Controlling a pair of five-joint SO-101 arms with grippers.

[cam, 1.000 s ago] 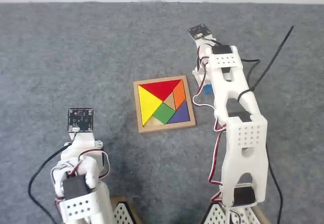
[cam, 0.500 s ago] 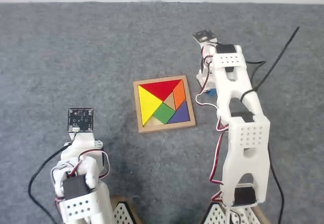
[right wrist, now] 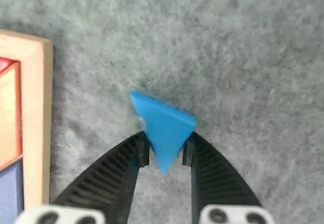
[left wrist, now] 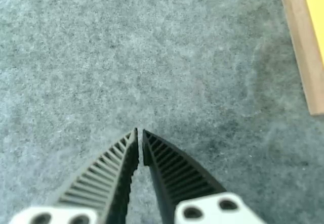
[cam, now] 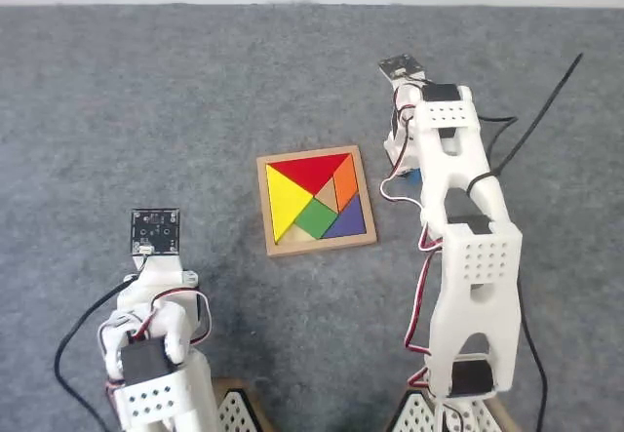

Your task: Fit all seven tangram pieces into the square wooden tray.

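- The tray (cam: pixel 321 246) lies flat near the middle of the table (cam: pixel 146 91), turned slightly out of line with the table's edges.
- Six pieces lie flat in the tray:
  - a red triangle (cam: pixel 310 172) along the tray's far side
  - a yellow triangle (cam: pixel 283 203) along its left side
  - a green square (cam: pixel 314 218) near the middle of its near side
  - an orange piece (cam: pixel 348 180) against its right side
  - a purple triangle (cam: pixel 347 222) in its near right corner
  - a small tan triangle (cam: pixel 328 196) at its centre
- Bare wood shows in the tray's near left corner, beside the green square.
- The blue triangle (right wrist: pixel 163 125) is outside the tray, on the side towards the table's right edge. It is near the tray's rim (right wrist: pixel 36 118) but not touching it. In the high view a sliver of it (cam: pixel 412 174) shows under the right arm.
- The right gripper (right wrist: pixel 165 148) has its fingers closed against two sides of the blue triangle, pinching the corner that points back at the wrist.
- I cannot tell whether the blue triangle rests on the table or is lifted off it.
- The left gripper (left wrist: pixel 140 133) is over bare table towards the near left corner, with the tray's rim (left wrist: pixel 298 47) off to one side. Its fingers are closed almost tip to tip and hold nothing.
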